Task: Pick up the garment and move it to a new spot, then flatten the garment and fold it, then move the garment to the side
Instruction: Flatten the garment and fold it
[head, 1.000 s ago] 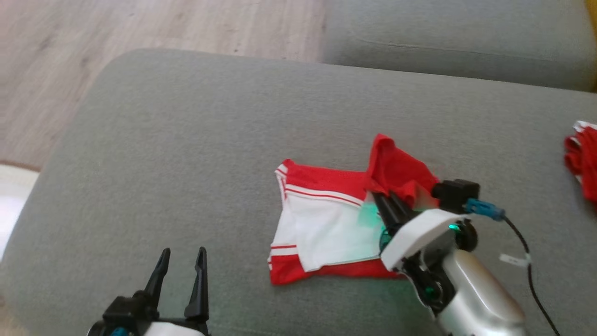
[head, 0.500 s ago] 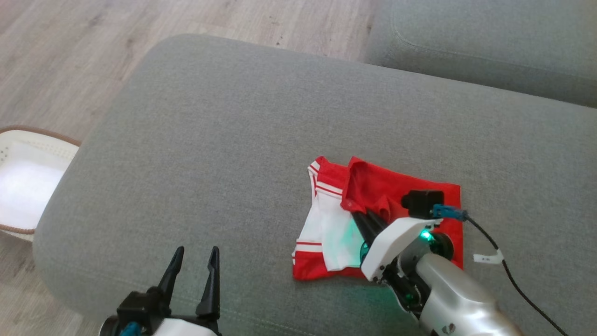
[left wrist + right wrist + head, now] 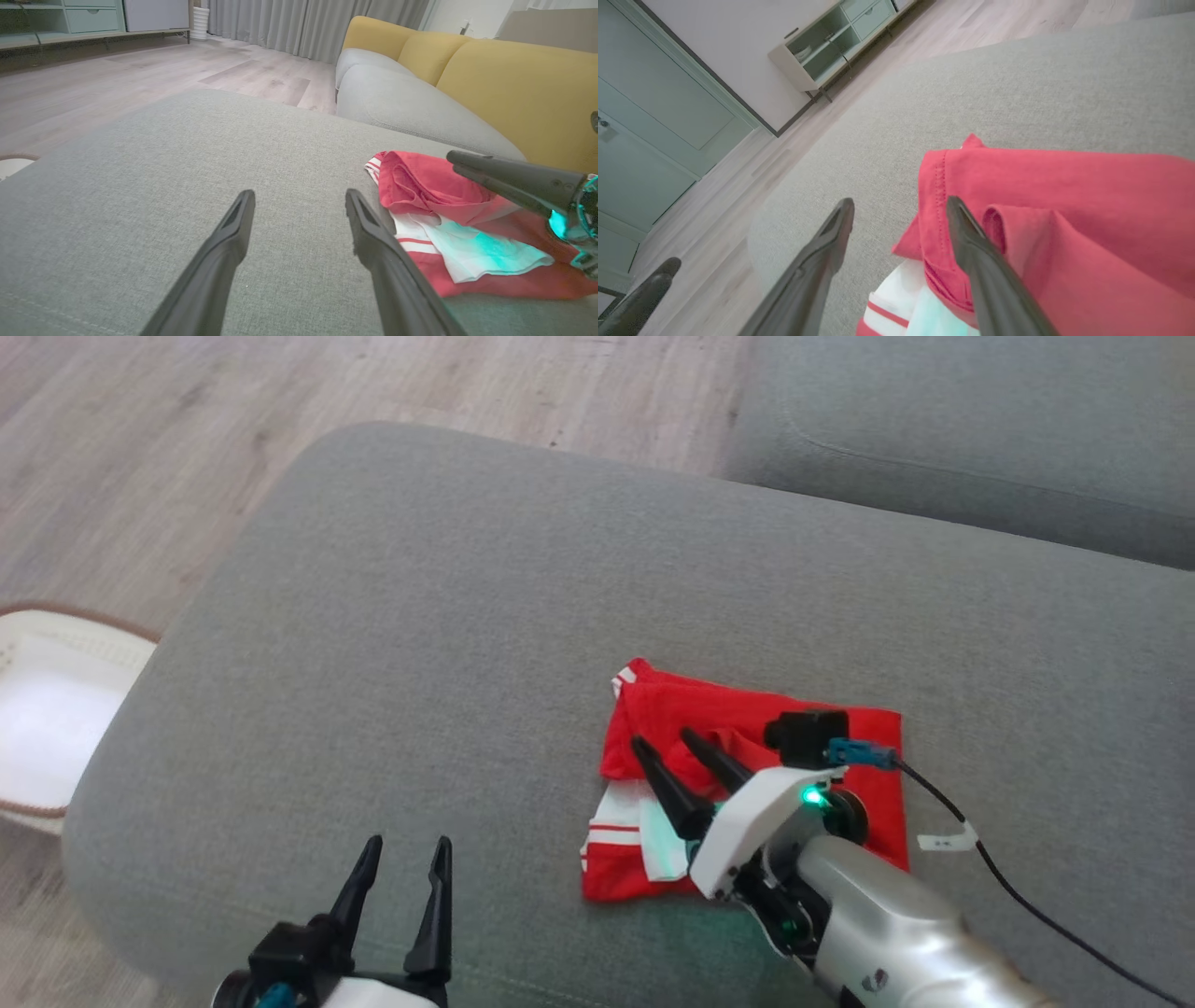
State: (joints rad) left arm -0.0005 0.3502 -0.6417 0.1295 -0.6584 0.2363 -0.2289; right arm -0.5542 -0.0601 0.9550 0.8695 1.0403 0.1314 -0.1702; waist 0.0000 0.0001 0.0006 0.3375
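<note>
**Red-and-white garment** (image 3: 738,714), partly folded, lying on the grey sofa cushion (image 3: 420,616), right of centre in the lower half of the head view. A red layer is turned over the upper portion. White panels with red stripes are exposed at the lower left corner, tinted green by a light on the arm. The upper left edge of the red layer is bunched into a raised, rounded fold, seen at centre right of the left wrist view.

**Right gripper** (image 3: 662,737), released. Its two dark fingers stand apart above the garment's left edge, pointing toward the upper left of the head view, with nothing clasped between them. In the right wrist view, the right-hand finger overlaps the stitched hem of the red layer and the left-hand finger lies over bare cushion. Whether either finger touches the cloth cannot be told. A black wrist camera (image 3: 805,733) with a blue connector sits on the arm, and a black cable (image 3: 1027,905) trails toward the lower right.

**Left gripper** (image 3: 408,841), at the bottom left of the head view, likewise spread and empty. It is over bare cushion to the left of the garment, not touching it.

**Surroundings:**
- a second grey cushion (image 3: 980,420) at upper right
- wooden floor (image 3: 140,429) at upper left
- a white basket (image 3: 47,709) with a brown rim at the left edge
- yellow backrests (image 3: 514,84) at the upper right of the left wrist view
</note>
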